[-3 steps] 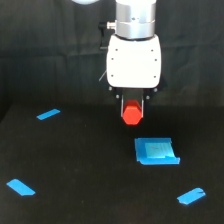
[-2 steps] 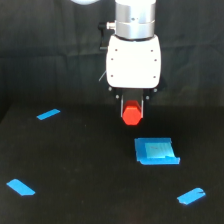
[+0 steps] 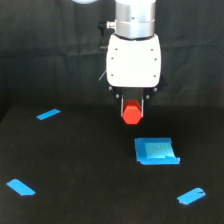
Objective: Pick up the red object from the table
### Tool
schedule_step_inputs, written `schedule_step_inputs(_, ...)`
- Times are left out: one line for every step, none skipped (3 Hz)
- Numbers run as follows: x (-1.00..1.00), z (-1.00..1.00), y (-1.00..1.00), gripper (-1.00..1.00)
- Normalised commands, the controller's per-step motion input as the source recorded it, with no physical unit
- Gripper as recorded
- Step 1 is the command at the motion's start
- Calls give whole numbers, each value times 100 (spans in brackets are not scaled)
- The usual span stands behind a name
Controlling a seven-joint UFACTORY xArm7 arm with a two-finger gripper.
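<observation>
The red object (image 3: 132,113), a small bright red-orange hexagonal block, hangs in the air above the black table (image 3: 85,170). My gripper (image 3: 132,111) is shut on it, one thin finger on each side, under the white arm housing (image 3: 134,59). The block is clear of the surface and sits above and a little to the exterior view's left of the light-blue square piece.
A light-blue flat square piece (image 3: 156,151) lies on the table just below the gripper. Blue tape strips lie at the left rear (image 3: 48,114), the left front (image 3: 21,187) and the right front (image 3: 191,195). A black curtain (image 3: 50,50) hangs behind.
The gripper with the red block has stayed in place; the blue piece and the tape strips have not moved.
</observation>
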Motion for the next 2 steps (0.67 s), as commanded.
schedule_step_inputs(-3,-5,5,-97)
schedule_step_inputs(-6,-7,6,-98)
